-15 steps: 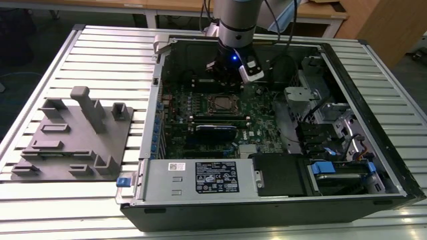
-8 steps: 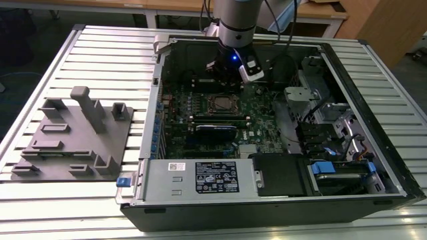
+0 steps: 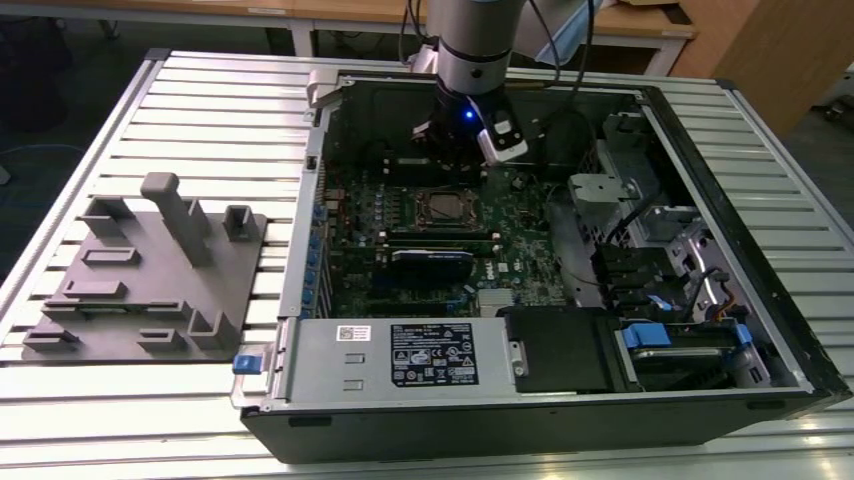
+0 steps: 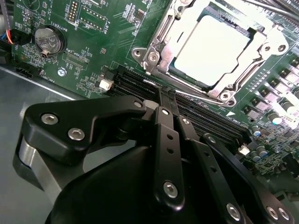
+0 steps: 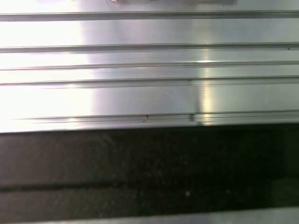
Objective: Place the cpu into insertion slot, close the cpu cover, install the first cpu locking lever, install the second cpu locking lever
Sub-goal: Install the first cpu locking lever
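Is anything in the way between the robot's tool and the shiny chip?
Nothing visible blocks it. In the second wrist view the tool sits over the black memory slots, beside the cpu, which already lies in its socket with the cpu cover around it.

The black gripper (image 4: 161, 100) hangs just above the green circuit board (image 3: 400, 215). Above the silvery square cpu cover (image 4: 175, 42) is open room. Tall black case walls (image 3: 721, 190) stand around.
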`<control>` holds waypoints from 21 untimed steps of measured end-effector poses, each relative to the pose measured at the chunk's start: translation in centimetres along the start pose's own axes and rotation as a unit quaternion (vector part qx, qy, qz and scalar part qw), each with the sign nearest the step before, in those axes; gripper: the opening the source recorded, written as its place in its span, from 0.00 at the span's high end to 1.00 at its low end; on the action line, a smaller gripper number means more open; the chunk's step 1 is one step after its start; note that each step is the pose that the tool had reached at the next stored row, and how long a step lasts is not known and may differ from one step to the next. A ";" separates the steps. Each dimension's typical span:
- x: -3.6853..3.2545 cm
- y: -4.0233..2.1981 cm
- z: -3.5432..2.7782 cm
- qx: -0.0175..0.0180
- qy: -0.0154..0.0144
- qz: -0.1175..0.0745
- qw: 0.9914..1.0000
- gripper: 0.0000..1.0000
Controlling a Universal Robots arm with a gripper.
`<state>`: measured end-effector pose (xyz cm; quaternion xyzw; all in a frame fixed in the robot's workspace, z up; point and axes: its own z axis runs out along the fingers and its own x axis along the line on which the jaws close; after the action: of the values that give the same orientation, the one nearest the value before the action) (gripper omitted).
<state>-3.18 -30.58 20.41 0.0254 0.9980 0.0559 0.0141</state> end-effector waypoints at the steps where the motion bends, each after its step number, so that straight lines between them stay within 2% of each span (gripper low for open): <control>1: 0.00 0.00 0.00 0.000 0.000 0.000 1.000 0.90; 21: -0.16 -0.14 0.17 0.001 0.000 0.000 1.000 0.90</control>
<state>-3.02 -30.71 20.23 0.0254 0.9981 0.0547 0.0141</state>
